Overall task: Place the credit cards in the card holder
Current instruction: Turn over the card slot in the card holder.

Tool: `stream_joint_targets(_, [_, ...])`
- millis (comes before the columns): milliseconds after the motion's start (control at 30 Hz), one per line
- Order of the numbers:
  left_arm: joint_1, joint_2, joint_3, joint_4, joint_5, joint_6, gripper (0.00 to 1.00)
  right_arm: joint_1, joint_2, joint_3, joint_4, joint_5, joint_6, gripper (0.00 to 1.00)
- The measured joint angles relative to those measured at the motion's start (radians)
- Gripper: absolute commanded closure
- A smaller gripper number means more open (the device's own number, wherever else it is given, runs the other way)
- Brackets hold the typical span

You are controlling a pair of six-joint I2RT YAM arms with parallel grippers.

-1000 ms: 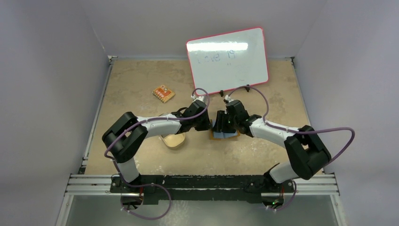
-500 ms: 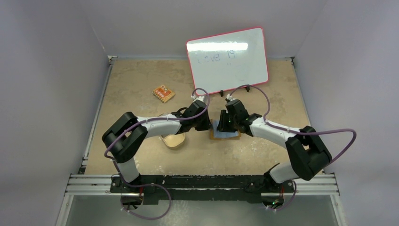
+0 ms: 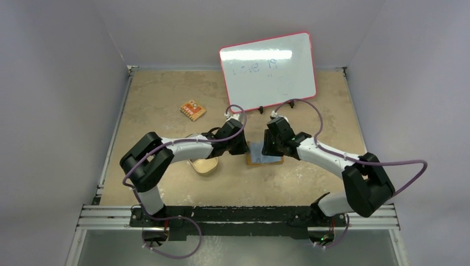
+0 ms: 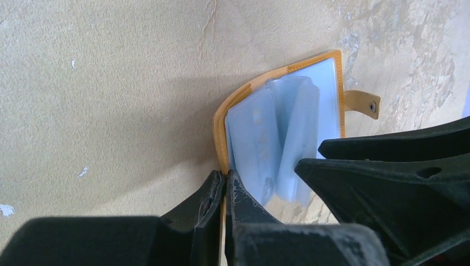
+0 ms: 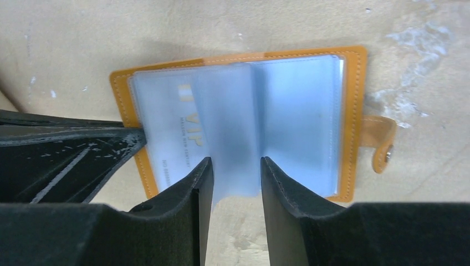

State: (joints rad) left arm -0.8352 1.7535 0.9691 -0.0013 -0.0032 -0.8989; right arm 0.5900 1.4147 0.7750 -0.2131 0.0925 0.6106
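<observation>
one card holder (image 5: 354,119) lies spread open and flat on the table (image 3: 166,94), about midway between the two arms and just in front of the whiteboard (image 3: 269,71). its orange rim frames pale blue-grey clear sleeves, and its one snap tab (image 5: 382,144) sticks out from the side edge. one card (image 5: 177,127), pale with "vip" lettering, shows through the sleeve on the half nearer the left arm; any other cards cannot be made out. one loose sleeve leaf (image 5: 233,116) stands up from the middle fold, blurred in the right wrist view.

two grippers meet at the holder. the left gripper (image 4: 224,180) has its fingers pressed together on the orange edge of the holder, pinning that side. the right gripper (image 5: 233,166) hangs over the middle with its fingers apart, the raised leaf standing in the gap between them; whether the pads press on the leaf cannot be told.

one tan oval dish (image 3: 204,164) sits on the table under the left forearm, near the holder. one orange patterned flat piece (image 3: 192,110) lies well apart, toward the far left of the table.
</observation>
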Motion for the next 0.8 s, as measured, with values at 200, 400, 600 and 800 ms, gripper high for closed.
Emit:
stream_joint_targets(200, [0.000,0.000,-0.001,0.000,-0.005,0.000,1.00,0.000,-0.010,0.002,-0.051,0.050,0.001,0.60])
stream_joint_targets(400, [0.000,0.000,-0.001,-0.001,-0.011,0.001,1.00,0.000,-0.010,0.006,-0.109,0.105,0.003,0.57])
stream_joint_targets(600, [0.000,0.000,-0.001,-0.003,-0.013,0.001,1.00,0.000,-0.017,0.023,-0.145,0.148,0.002,0.50])
stream_joint_targets(800, [0.000,0.000,-0.001,-0.006,-0.014,0.001,1.00,0.000,-0.017,0.050,-0.166,0.185,0.002,0.51])
